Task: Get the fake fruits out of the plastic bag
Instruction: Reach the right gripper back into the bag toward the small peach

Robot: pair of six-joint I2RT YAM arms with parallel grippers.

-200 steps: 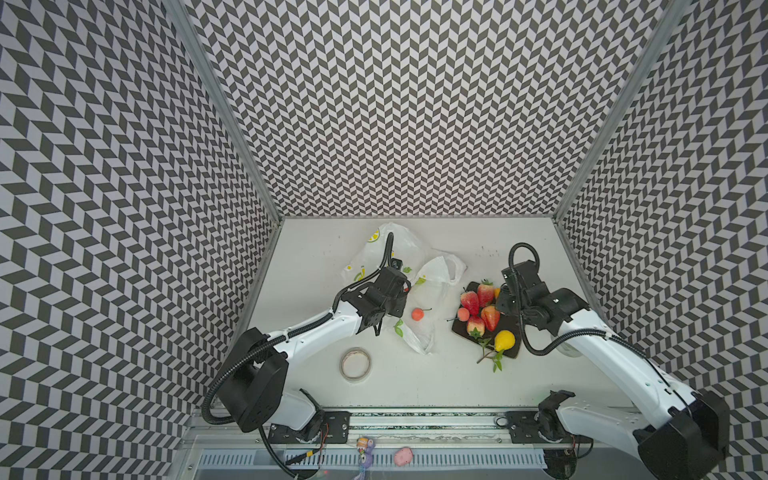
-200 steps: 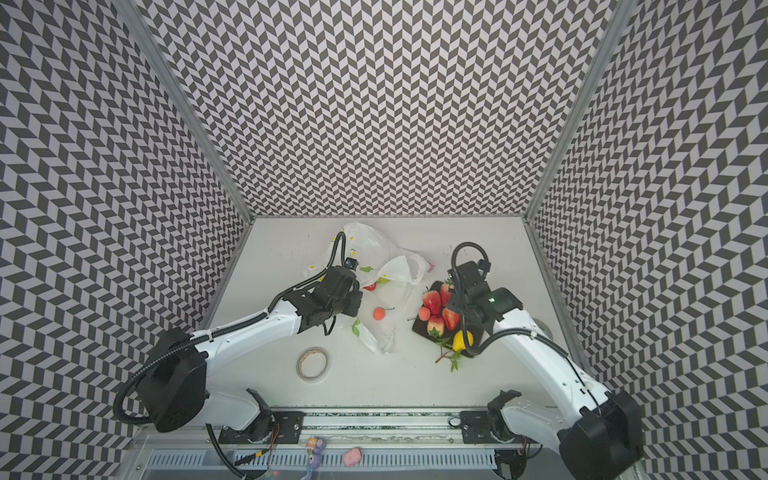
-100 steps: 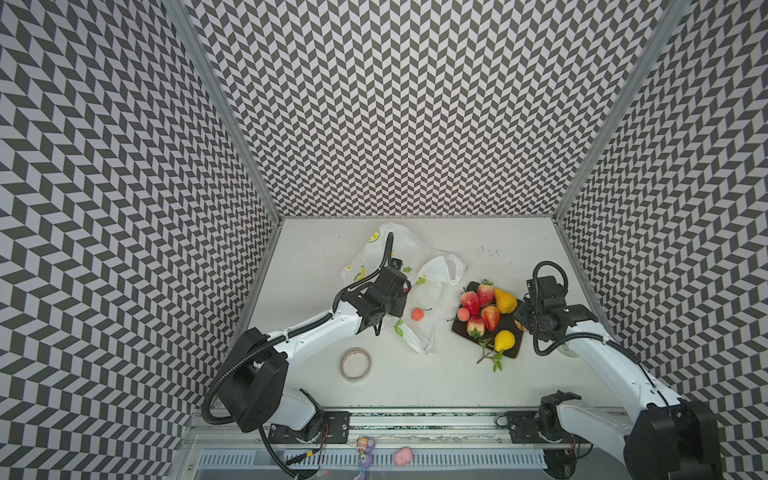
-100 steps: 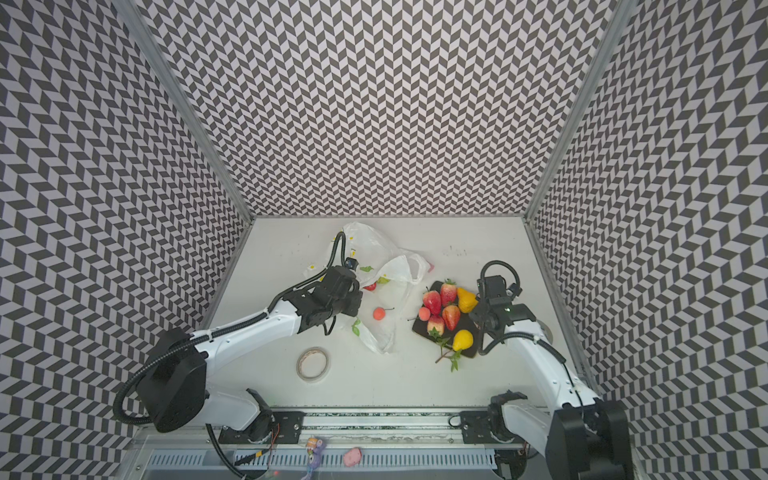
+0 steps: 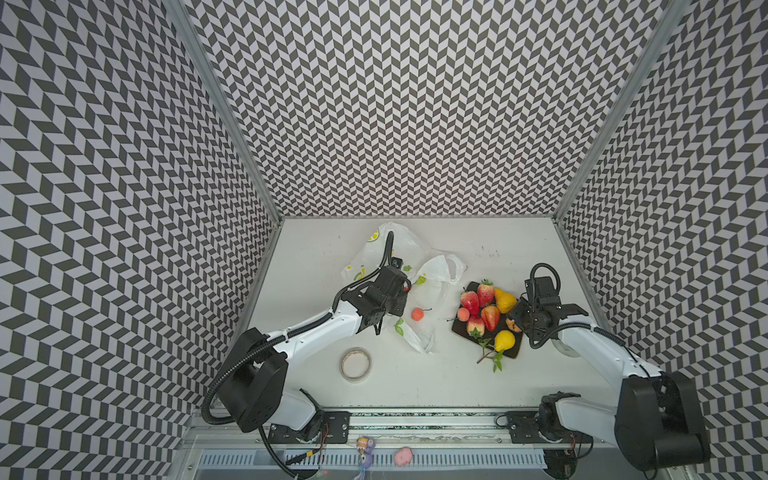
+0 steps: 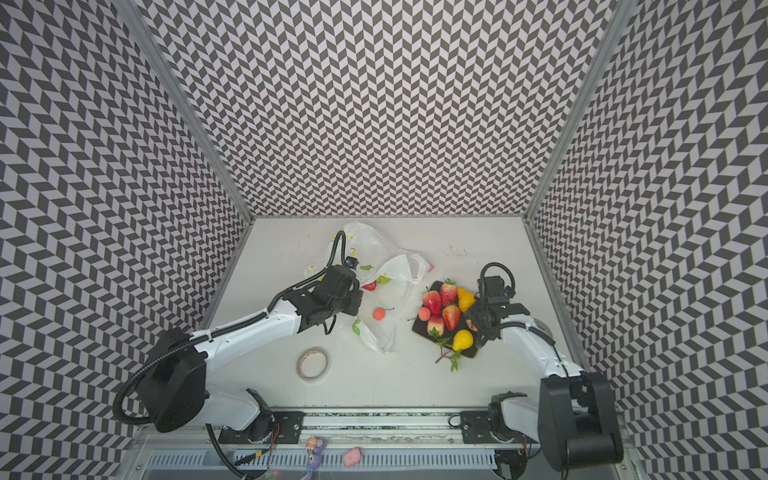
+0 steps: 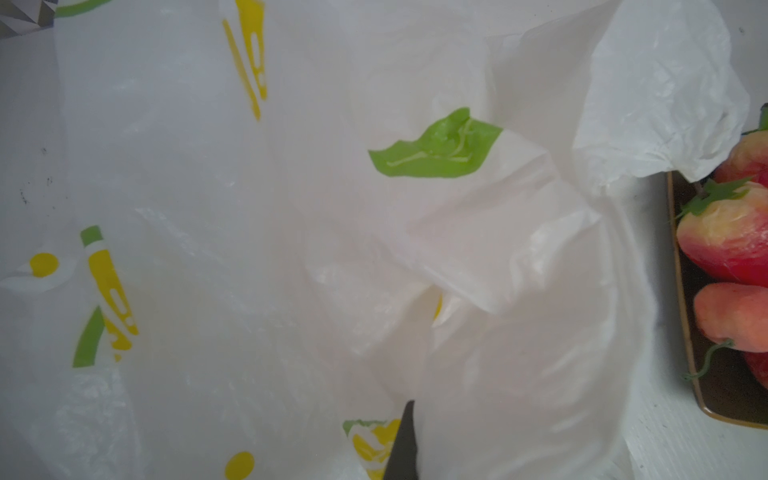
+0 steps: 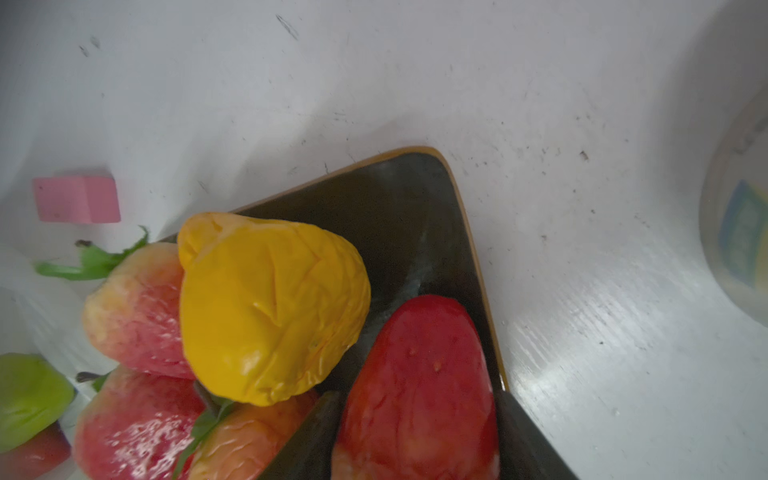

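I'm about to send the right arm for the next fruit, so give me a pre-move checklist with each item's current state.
1. Left gripper shut on a plastic bag fold: ok.
2. Right gripper open: ok; it straddles a red strawberry on the dark tray, contact cannot tell.
3. Bag emptied: not ok; small red ball, red fruit and green pear lie at it.
4. Tray has bare space: ok, one corner.
5. Ball uncovered: ok.
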